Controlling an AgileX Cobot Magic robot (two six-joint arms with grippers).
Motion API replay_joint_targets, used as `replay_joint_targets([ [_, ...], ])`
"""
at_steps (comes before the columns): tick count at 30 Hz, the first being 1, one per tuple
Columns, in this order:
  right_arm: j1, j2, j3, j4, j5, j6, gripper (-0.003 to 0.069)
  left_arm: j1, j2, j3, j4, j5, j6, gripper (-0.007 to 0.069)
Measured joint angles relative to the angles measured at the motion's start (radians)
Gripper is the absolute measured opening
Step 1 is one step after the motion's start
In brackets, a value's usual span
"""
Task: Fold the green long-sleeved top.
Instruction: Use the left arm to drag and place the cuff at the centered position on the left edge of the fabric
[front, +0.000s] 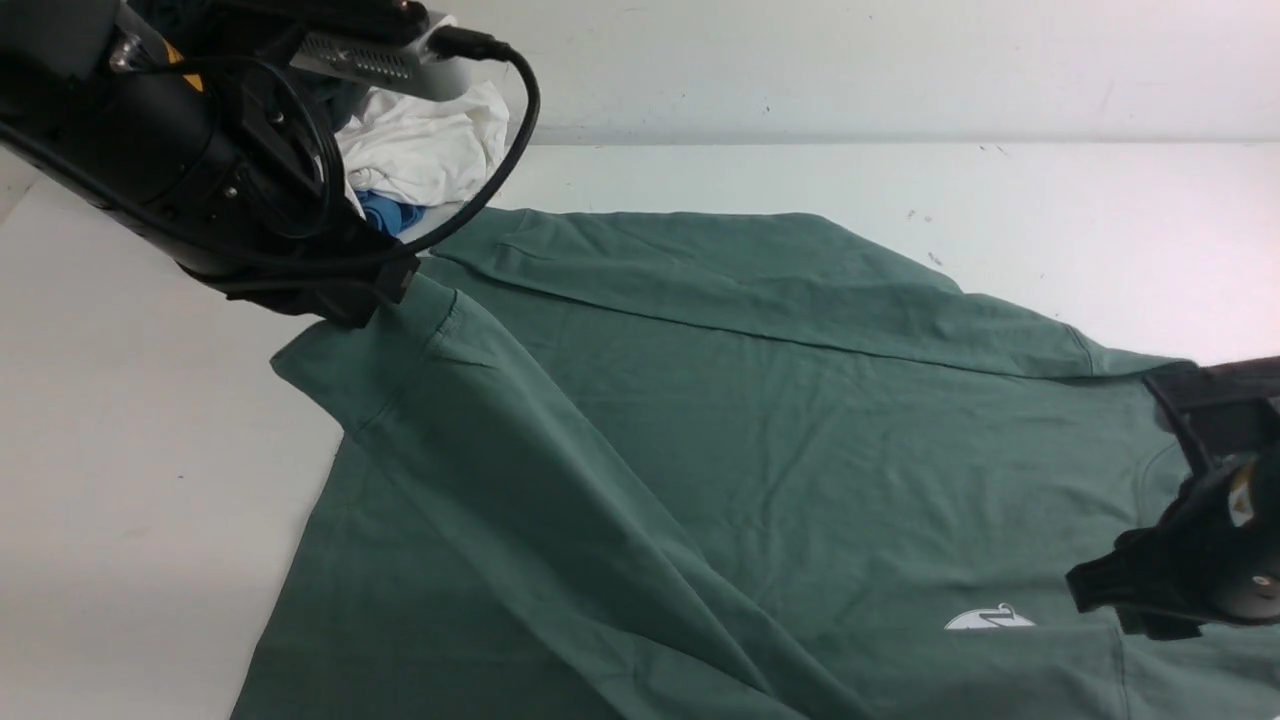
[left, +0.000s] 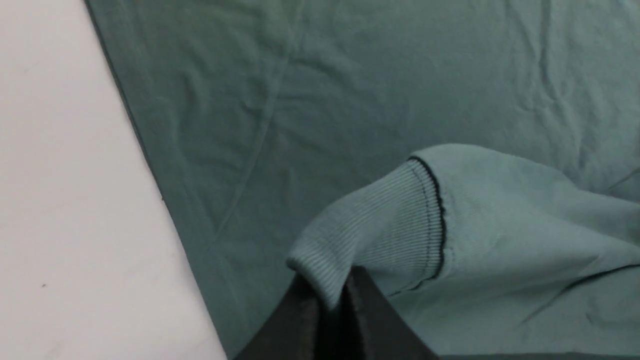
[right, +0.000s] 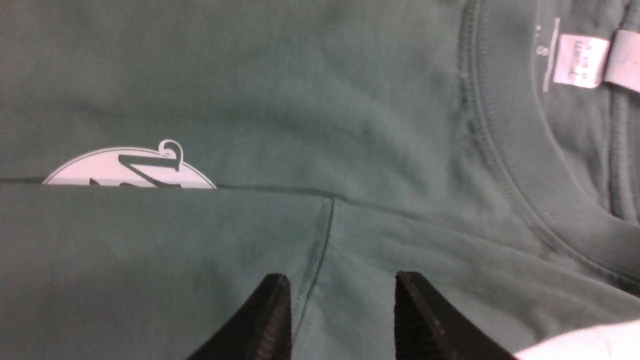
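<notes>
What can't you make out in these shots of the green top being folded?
Chest logo: lower half covered by a folded layer of the green top, front and right wrist views.
Neck label: print blurred, right wrist view.
White and blue garments: mostly behind the left arm, front view.
Top's near edge: cut off by the front view's bottom.

Robot lab workbench.
Bare white surface (front: 150, 500), plain white wall (front: 900, 60); black cabled left arm (front: 150, 150) and right arm (front: 1220, 550) over it; garment heap (front: 430, 150) behind.
</notes>
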Motion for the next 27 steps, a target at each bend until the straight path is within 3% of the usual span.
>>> replay_joint_targets([
  [13, -0.001, 0.193, -0.013, -0.063, -0.086, 0.108, 0.0314, 0.0, 0.012, 0.0, 0.056, 0.027, 0.0, 0.0016],
  [17, -0.001, 0.194, -0.014, -0.064, -0.09, 0.119, 0.0288, 0.0, 0.022, 0.0, 0.059, 0.027, 0.0, 0.0016],
  [27, -0.001, 0.169, -0.009, -0.06, -0.079, 0.12, 0.0031, 0.0, 0.023, 0.0, 0.059, 0.027, 0.0, 0.0016],
])
